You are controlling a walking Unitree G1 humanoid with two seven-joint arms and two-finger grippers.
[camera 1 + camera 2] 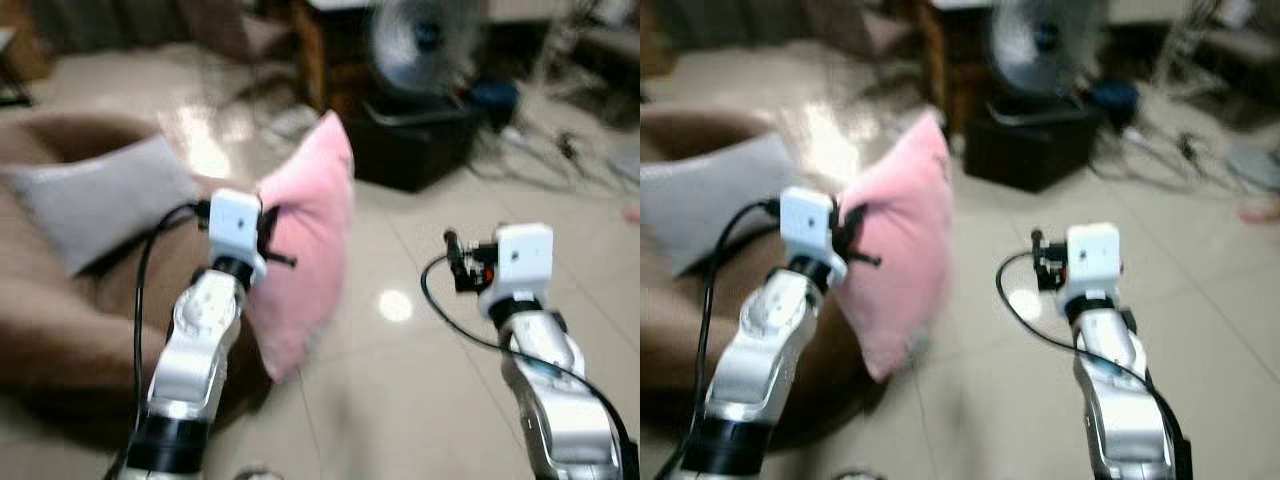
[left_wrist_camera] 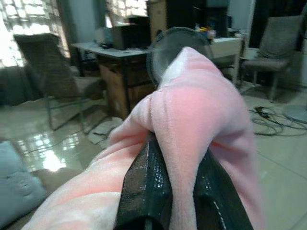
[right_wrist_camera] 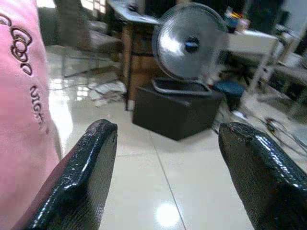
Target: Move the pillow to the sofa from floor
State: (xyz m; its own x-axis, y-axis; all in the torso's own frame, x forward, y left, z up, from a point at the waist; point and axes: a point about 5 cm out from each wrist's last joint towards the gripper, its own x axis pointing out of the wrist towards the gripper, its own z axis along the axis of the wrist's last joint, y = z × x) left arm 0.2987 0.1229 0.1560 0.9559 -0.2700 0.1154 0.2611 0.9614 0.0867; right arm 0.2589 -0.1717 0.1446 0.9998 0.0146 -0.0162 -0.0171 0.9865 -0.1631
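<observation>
Up close, our left gripper (image 2: 180, 191) is pinching a fold of the pink pillow (image 1: 305, 240) above the sofa (image 1: 60, 310); our right gripper (image 3: 165, 177) is hanging spread, gripping nothing, and its wrist view is catching stitched lettering.

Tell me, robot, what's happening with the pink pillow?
Left gripper shut on pink pillow, lifted beside brown sofa. Right gripper open, empty. Grey cushion on sofa.

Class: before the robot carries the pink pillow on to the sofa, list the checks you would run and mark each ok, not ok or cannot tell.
1. Left pincer shut on pink pillow: ok.
2. Pillow off the floor: ok.
3. Right pincer open and free: ok.
4. Sofa beside the pillow, within range: ok.
5. Grey cushion leaves landing room: cannot tell.
6. Grip firm enough to hold: cannot tell.
</observation>
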